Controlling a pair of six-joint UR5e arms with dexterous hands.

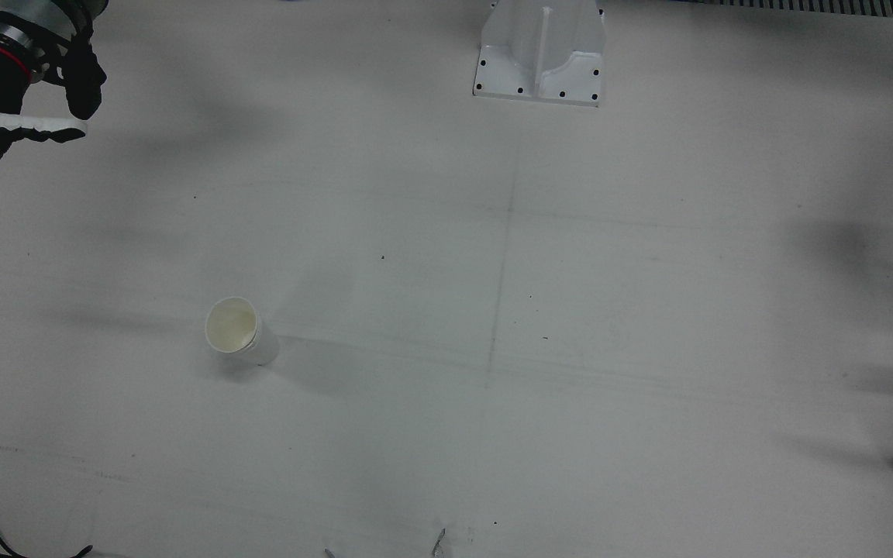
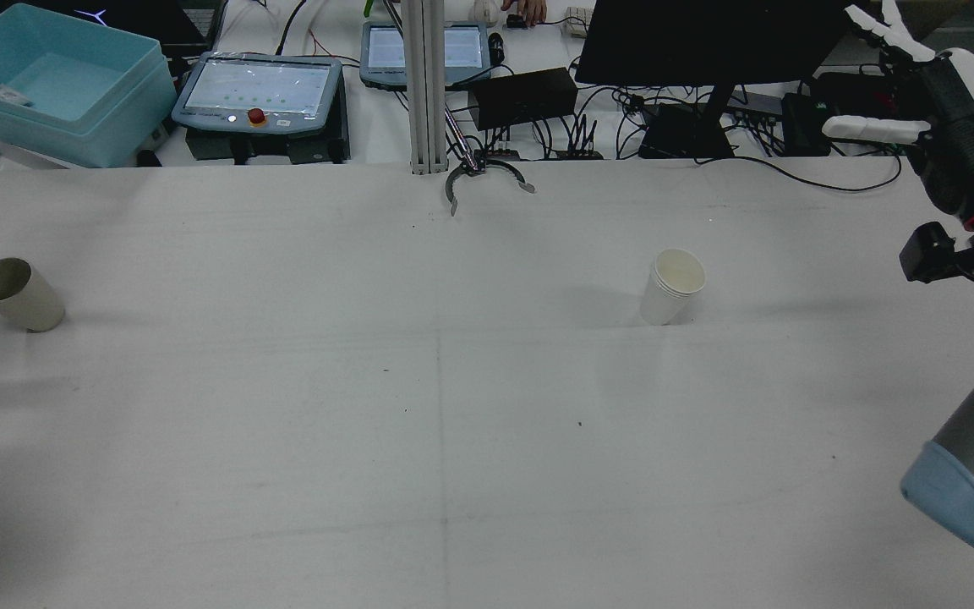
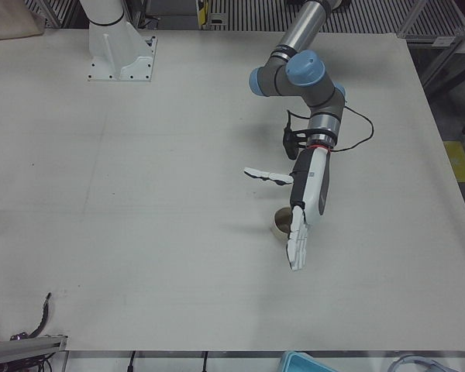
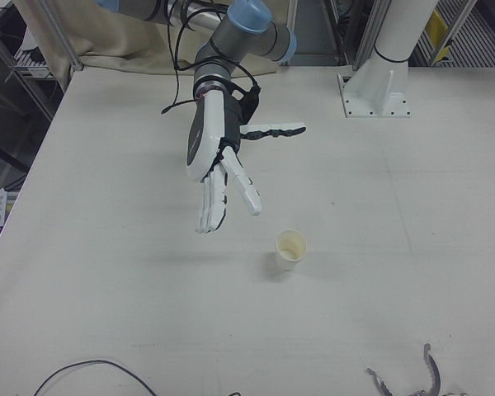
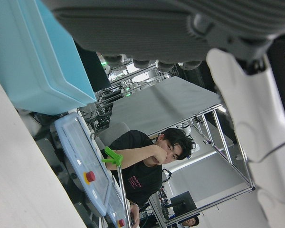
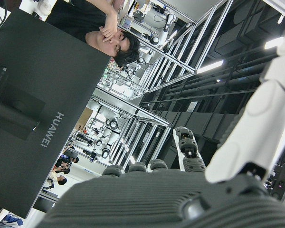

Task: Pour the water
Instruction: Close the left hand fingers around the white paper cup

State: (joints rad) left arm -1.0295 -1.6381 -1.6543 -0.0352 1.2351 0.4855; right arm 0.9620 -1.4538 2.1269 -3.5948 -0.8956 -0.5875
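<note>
White cup stands upright on table, both hands apart.

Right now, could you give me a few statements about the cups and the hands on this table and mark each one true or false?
1. The white cup stands upright on the table. True.
2. The right hand is closed around the white cup. False: it hangs open above the table, apart from the cup.
3. The beige cup sits on the left arm's side. True.
4. The left hand holds the beige cup. False: its fingers are spread and hold nothing.
5. The two cups touch. False: they stand far apart.
</note>
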